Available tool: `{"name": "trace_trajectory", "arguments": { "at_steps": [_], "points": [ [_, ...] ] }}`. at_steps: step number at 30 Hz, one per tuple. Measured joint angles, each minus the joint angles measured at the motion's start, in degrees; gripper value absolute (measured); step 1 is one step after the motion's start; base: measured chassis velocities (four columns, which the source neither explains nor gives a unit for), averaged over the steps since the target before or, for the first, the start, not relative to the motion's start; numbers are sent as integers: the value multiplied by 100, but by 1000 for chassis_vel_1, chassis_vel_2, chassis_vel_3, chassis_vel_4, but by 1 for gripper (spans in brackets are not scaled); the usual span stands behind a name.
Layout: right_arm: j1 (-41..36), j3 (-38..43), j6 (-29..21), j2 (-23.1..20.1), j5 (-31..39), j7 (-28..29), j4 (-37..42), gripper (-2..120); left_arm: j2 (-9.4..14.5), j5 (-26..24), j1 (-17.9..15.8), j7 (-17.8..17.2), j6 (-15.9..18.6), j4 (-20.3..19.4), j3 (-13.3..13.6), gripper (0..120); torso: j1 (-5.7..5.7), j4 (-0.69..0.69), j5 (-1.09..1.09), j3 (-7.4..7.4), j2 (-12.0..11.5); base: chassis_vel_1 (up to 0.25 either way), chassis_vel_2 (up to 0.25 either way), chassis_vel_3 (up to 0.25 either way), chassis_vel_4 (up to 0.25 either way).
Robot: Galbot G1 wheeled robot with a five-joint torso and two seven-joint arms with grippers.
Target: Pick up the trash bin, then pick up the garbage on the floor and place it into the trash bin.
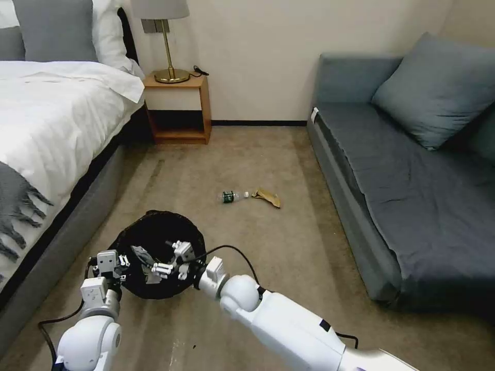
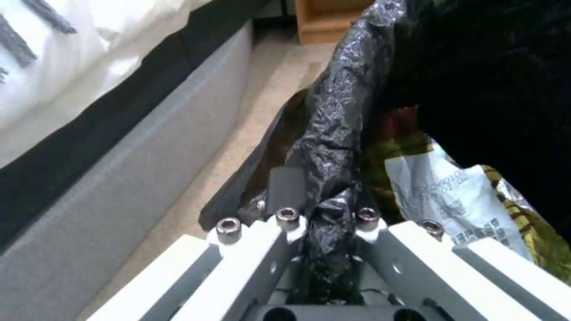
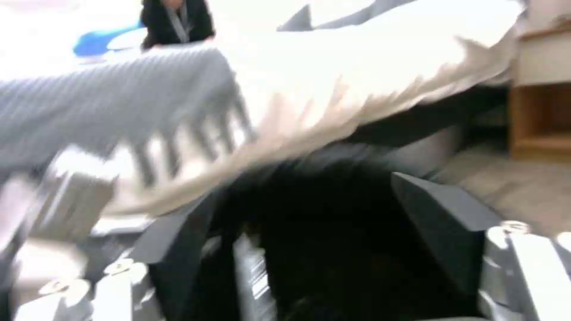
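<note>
L hand (image 2: 324,223) clamped the trash bin (image 1: 154,234) rim at 9 o'clock. R hand (image 1: 162,257) gaped empty over its mouth. Bottle (image 1: 232,196) & paper scrap (image 1: 267,196) lay on floor at 1 o'clock of bin.

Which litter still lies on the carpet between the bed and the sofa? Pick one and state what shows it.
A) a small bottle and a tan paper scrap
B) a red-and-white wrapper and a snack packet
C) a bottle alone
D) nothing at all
A: the head view shows the small bottle and the tan paper scrap lying side by side on the carpet, beyond the trash bin.
</note>
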Motion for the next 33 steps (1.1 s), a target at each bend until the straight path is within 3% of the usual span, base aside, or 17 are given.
{"name": "trace_trajectory", "arguments": {
  "at_steps": [3,13,16,21,33],
  "points": [
    [11,364,-137,-56,4,307,54,98,20,7,14,-7,-25,24,-36,0,0,0,0,0,0,0,0,0,0],
    [71,1254,-833,-351,-215,1021,-276,100,62,62,36,-11,-60,9,-78,0,0,0,0,0,0,0,0,0,0],
    [-40,1596,-1368,-494,-587,1368,-480,100,62,89,39,-9,-79,4,-79,0,0,-1,-1,0,0,0,0,0,0],
    [-231,1933,-1813,-573,-867,1756,-857,100,67,106,26,-10,-80,-9,-74,0,0,-1,1,0,0,0,0,0,0],
    [-100,2275,-1918,-537,-582,1738,-1538,100,85,130,22,-11,-79,9,-64,0,0,0,-1,0,0,0,0,0,0]
  ]
}}
